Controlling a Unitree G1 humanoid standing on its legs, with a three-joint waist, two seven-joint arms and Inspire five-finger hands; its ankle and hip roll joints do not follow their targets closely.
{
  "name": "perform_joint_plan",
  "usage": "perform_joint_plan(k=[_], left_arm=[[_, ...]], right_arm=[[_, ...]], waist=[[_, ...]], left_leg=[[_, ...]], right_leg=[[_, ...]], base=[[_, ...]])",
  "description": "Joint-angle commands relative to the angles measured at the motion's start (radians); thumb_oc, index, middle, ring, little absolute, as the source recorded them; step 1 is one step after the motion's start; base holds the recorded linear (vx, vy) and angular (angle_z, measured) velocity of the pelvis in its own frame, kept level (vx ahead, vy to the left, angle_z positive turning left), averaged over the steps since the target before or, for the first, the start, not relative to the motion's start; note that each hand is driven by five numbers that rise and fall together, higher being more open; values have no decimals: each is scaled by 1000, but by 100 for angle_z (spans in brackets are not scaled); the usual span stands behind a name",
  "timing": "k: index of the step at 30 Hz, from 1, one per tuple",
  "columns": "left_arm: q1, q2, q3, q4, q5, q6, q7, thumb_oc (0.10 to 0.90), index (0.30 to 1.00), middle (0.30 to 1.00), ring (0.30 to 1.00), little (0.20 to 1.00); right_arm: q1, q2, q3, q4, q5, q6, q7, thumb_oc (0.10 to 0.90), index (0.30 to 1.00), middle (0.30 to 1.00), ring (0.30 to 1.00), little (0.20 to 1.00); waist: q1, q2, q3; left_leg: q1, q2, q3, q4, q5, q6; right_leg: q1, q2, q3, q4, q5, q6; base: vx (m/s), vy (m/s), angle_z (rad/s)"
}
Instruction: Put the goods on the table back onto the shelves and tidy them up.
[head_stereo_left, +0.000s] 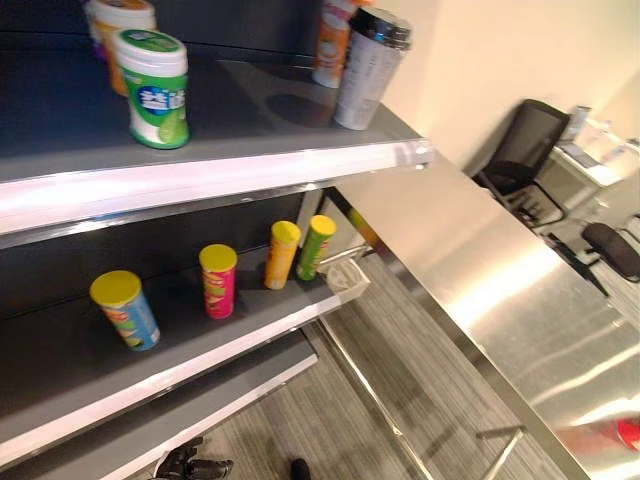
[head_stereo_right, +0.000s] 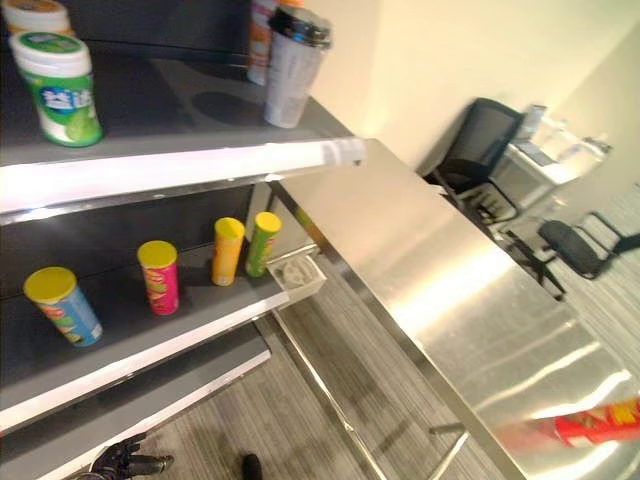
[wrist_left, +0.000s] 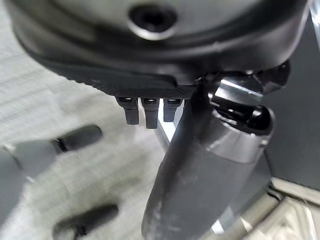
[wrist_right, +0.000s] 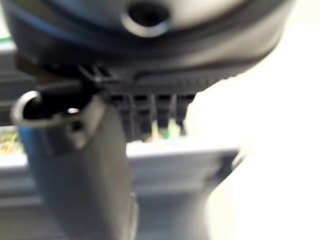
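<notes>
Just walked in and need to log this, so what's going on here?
Nothing is being handled right now. The left robot hand hangs low over the floor and the right robot hand is by the shelf edge, both with straight fingers and holding nothing. On the middle shelf four chip cans stand upright: blue, pink, orange and green. One red can lies on the steel table, not yet shelved.
</notes>
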Motion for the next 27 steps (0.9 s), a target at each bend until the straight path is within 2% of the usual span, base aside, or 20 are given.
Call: perform_joint_plan(k=[1, 3, 4, 5, 6, 8, 9, 10, 11, 15, 16, 17, 18, 19, 20, 22, 23, 24, 25, 27], left_arm=[[50, -41, -9, -12, 32, -26, -26, 800, 900, 900, 900, 900], [53, -100, 5, -20, 50, -22, -26, 800, 900, 900, 900, 900], [52, -102, 5, -20, 51, -22, -25, 800, 900, 900, 900, 900], [53, -150, 7, -24, 63, -18, -32, 800, 900, 900, 900, 900], [47, -173, -4, -26, 70, -17, -33, 800, 900, 900, 900, 900], [41, -212, -33, -32, 83, -14, -37, 800, 900, 900, 900, 900], [37, -200, -46, -32, 85, -14, -36, 800, 900, 900, 900, 900], [25, -182, -35, -38, 111, -10, -46, 800, 900, 900, 900, 900], [24, -185, -33, -38, 114, -10, -46, 800, 900, 900, 900, 900], [36, -261, -29, -50, 177, -3, -58, 800, 900, 900, 900, 900], [34, -285, -33, -53, 191, -2, -60, 800, 900, 900, 900, 900], [35, -285, -33, -53, 191, -2, -60, 800, 900, 900, 900, 900], [24, -306, -40, -53, 200, 1, -62, 800, 900, 900, 900, 900], [-10, -333, -63, -59, 208, 7, -60, 800, 900, 900, 900, 900], [-42, -342, -71, -58, 214, 15, -59, 800, 900, 900, 900, 900], [-85, -349, -96, -63, 215, 24, -67, 800, 900, 900, 900, 900], [-107, -382, -111, -51, 222, 27, -58, 800, 900, 900, 900, 900], [-113, -386, -112, -44, 224, 26, -53, 800, 900, 900, 900, 900], [-107, -392, -69, -21, 232, 31, -26, 800, 900, 900, 900, 900], [-118, -380, -74, -34, 230, 20, -31, 800, 900, 900, 900, 900]], right_arm=[[51, -57, -238, 9, 32, -76, -87, 800, 900, 900, 900, 900], [129, -140, -312, -36, 6, -96, -111, 800, 900, 900, 900, 900], [133, -141, -316, -38, 4, -96, -112, 800, 900, 900, 900, 900], [119, -196, -299, -41, -6, -103, -125, 800, 900, 900, 900, 900], [44, -237, -221, -44, -5, -104, -127, 800, 900, 900, 900, 900], [-158, -358, -9, -48, 1, -107, -130, 800, 900, 900, 900, 900], [-260, -395, 93, -70, 1, -109, -129, 800, 900, 900, 900, 900], [-674, -548, 488, -149, -77, -100, -144, 800, 900, 900, 900, 900], [-675, -548, 488, -152, -79, -100, -145, 800, 900, 900, 900, 900], [-628, -548, 488, -140, -191, -67, -176, 800, 900, 900, 900, 900], [-614, -548, 488, -140, -193, -57, -175, 800, 900, 900, 900, 900], [-614, -548, 488, -140, -194, -57, -175, 800, 900, 900, 900, 900], [-606, -548, 488, -130, -198, -44, -174, 800, 900, 900, 900, 900], [-607, -548, 488, -132, -217, -40, -181, 800, 900, 900, 900, 900], [-612, -548, 488, -136, -224, -45, -191, 800, 900, 900, 900, 900], [-625, -548, 488, -138, -199, -61, -201, 800, 900, 900, 900, 900], [-633, -548, 488, -109, -184, -53, -209, 800, 900, 900, 900, 900], [-633, -548, 488, -106, -185, -55, -209, 800, 900, 900, 900, 900], [-636, -548, 488, -51, -186, -58, -217, 800, 900, 900, 900, 900], [-670, -548, 488, -40, -179, -70, -238, 800, 900, 900, 900, 900]], waist=[[18, 55, -31], [-10, 124, -30], [-9, 127, -31], [-27, 192, -37], [-28, 217, -38], [-23, 260, -40], [-9, 248, -38], [-52, 239, -21], [-53, 242, -20], [-112, 339, -17], [-120, 371, -11], [-119, 372, -12], [-129, 397, 1], [-126, 434, 22], [-110, 453, 27], [-53, 466, 29], [-23, 476, 30], [-21, 476, 32], [-7, 486, 26], [12, 478, 24]], left_leg=[[64, -10, 56, 11, -117, -53], [63, -13, 64, 11, -121, -49], [63, -12, 64, 11, -122, -50], [75, -14, 57, 11, -162, -44], [75, -14, 60, 11, -166, -43], [76, -16, 67, 11, -171, -39], [74, -14, 67, 11, -172, -39], [76, -20, 85, 11, -174, -36], [75, -19, 84, 11, -175, -36], [72, -18, 95, 11, -177, -33], [71, -14, 104, 11, -175, -31], [71, -13, 105, 11, -175, -31], [70, -6, 129, 11, -167, -30], [67, 19, 195, 11, -146, -37], [67, 43, 241, 11, -130, -50], [84, 76, 330, 11, -102, -62], [93, 81, 353, 11, -96, -65], [95, 82, 354, 11, -95, -67], [103, 99, 401, 14, -89, -68], [101, 107, 409, 14, -84, -67]], right_leg=[[30, -82, 17, 33, 105, 72], [22, -80, 26, 31, 102, 73], [21, -79, 26, 31, 102, 73], [29, -76, 29, 24, 87, 76], [27, -75, 32, 23, 87, 76], [21, -73, 39, 21, 90, 76], [19, -71, 38, 21, 91, 76], [9, -69, 57, 18, 96, 76], [9, -68, 56, 18, 96, 76], [-5, -61, 67, 12, 93, 76], [-22, -51, 69, 18, 94, 76], [-24, -50, 70, 19, 94, 76], [-46, -37, 64, 35, 103, 76], [-77, -49, -48, 58, 88, 76], [-92, -65, -146, 75, 58, 74], [-86, -125, -369, 98, 26, 71], [-72, -144, -430, 111, 17, 66], [-71, -143, -431, 113, 14, 65], [-53, -198, -511, 137, 29, 67], [-37, -247, -493, 158, 71, 74]], base=[[38, 39, -26], [39, 39, -14], [148, 119, 3], [151, 116, -12], [178, 125, -16], [66, 31, -3], [91, 32, -8], [69, 19, -26], [92, 16, -22], [44, -11, -28], [-2, -26, -15], [-53, -48, -11], [-184, -61, -20], [-212, -86, -60], [-166, -60, -138], [-64, -57, -197], [-50, -48, -128], [-63, -76, -98], [-57, -128, -124], [-53, -171, -113]])
